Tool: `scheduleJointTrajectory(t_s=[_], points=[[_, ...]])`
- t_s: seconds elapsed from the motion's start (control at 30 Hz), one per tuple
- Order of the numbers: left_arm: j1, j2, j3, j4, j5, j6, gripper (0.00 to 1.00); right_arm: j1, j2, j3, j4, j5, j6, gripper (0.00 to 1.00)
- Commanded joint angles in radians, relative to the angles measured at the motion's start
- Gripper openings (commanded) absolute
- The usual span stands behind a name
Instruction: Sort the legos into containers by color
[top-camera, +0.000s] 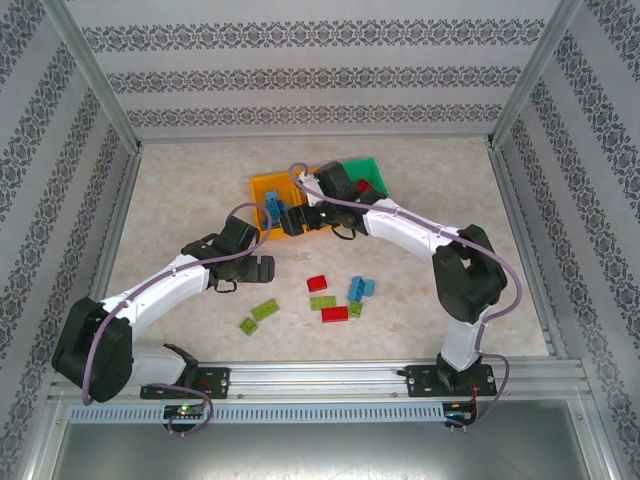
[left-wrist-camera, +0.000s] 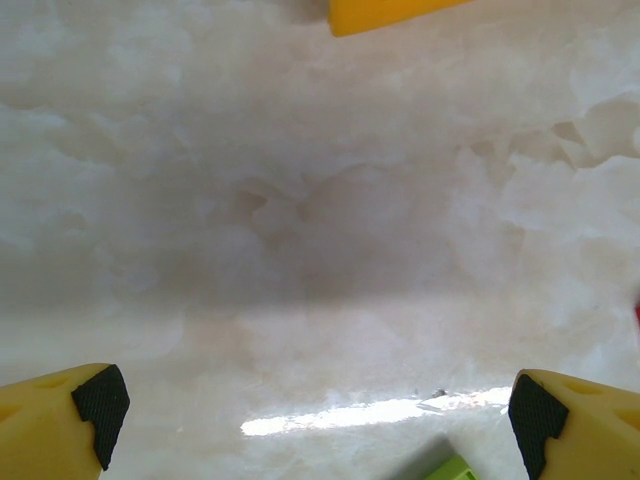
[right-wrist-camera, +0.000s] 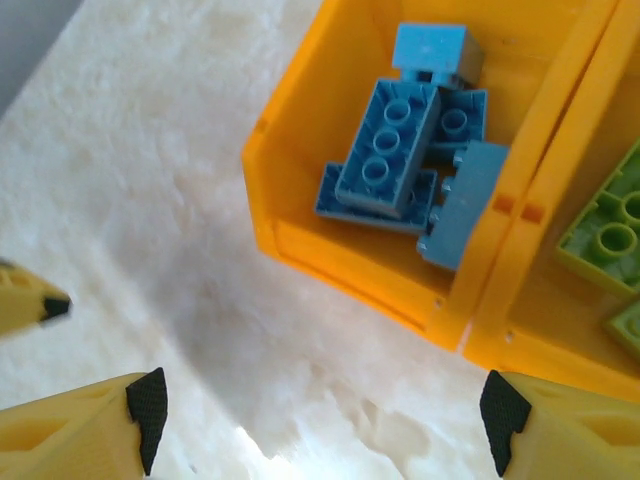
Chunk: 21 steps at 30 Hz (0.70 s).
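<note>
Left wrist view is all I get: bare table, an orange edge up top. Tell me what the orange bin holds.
Observer: The leftmost orange bin holds blue bricks, piled together.
Operator: Now report what is left to sort.
Observer: Loose bricks in red, green and blue lie on the table, on the near side of that bin.
</note>
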Motion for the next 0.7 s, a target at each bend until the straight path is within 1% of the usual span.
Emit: scheduleJointTrajectory(t_s=[0.0, 0.07, 0.17, 0.33, 0.43, 0.53, 0.67], points=[[0.042, 0.004, 0.016, -0.067, -0.068, -0.029, 0.99, 0.028, -0.067, -0.077, 0.02, 0.002, -0.259, 0.86], [0.088, 0.003, 0.01, -0.069, -0.059, -0.032, 0.99, 0.055, -0.083, -0.1, 0.003, -0.013, -0.34, 0.86], [0.169, 0.008, -0.003, -0.047, -0.01, -0.037, 0.99, 0.116, -0.084, -0.118, -0.023, -0.032, -0.435, 0.86], [0.285, 0.028, -0.003, -0.016, 0.072, -0.02, 0.99, 0.271, -0.041, -0.112, -0.05, 0.023, -0.562, 0.86], [0.346, 0.028, -0.005, -0.002, 0.127, -0.008, 0.99, 0.337, 0.01, -0.079, -0.078, 0.06, -0.623, 0.87], [0.401, 0.031, -0.01, 0.013, 0.178, -0.001, 0.99, 0.383, 0.063, -0.041, -0.109, 0.087, -0.672, 0.86], [0.455, 0.043, -0.019, 0.034, 0.245, -0.007, 0.99, 0.419, 0.14, 0.009, -0.132, 0.106, -0.714, 0.87]])
